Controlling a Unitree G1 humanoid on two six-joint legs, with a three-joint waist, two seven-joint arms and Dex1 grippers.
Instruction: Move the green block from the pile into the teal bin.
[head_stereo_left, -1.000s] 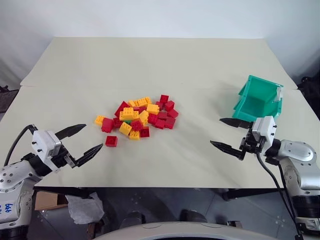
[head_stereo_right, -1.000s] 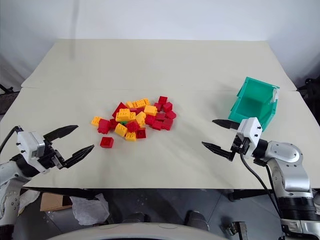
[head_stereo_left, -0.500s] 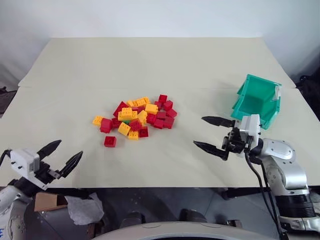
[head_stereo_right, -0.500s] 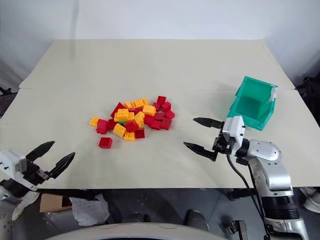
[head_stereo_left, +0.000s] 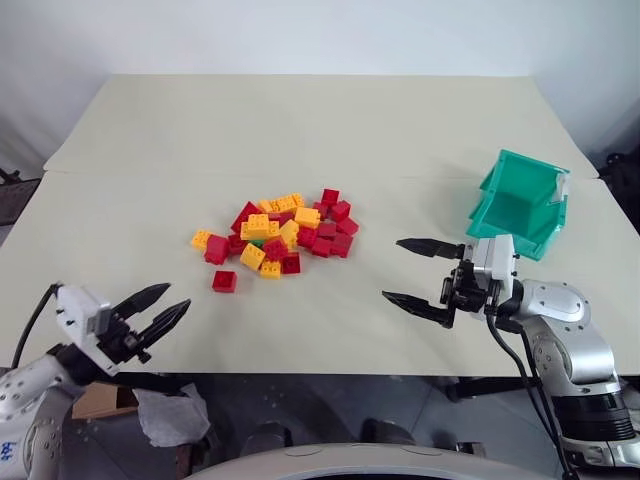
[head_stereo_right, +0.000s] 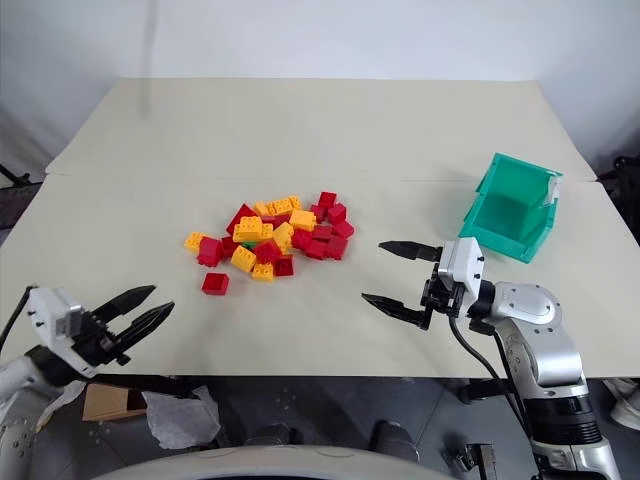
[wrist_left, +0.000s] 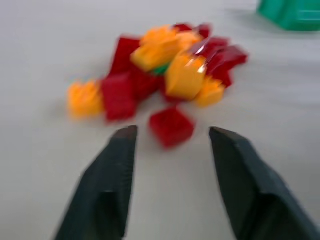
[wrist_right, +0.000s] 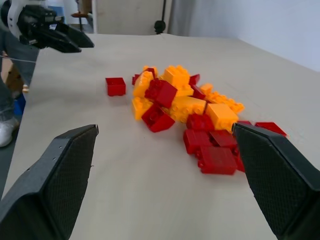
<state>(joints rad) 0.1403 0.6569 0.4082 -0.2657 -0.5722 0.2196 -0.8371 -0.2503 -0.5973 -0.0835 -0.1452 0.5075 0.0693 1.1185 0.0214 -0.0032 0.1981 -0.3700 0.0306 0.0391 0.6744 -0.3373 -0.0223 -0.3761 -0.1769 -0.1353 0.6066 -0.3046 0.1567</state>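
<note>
The pile of red and yellow bricks lies mid-table. A sliver of the green block peeks out between yellow and red bricks, mostly covered by them. The teal bin stands at the right with its open front towards the pile. My left gripper hovers at the table's front left edge and points at the pile; its fingers are a small gap apart with nothing between them. My right gripper is wide open and empty, between the pile and the bin, pointing left.
A single red brick lies apart in front of the pile, nearest my left gripper. A yellow brick sits at the pile's left fringe. The table's front edge runs just below both grippers.
My left gripper dipped out to the front left, came back towards the table, and its fingers narrowed. My right gripper moved left, away from the bin and towards the pile, still wide open.
</note>
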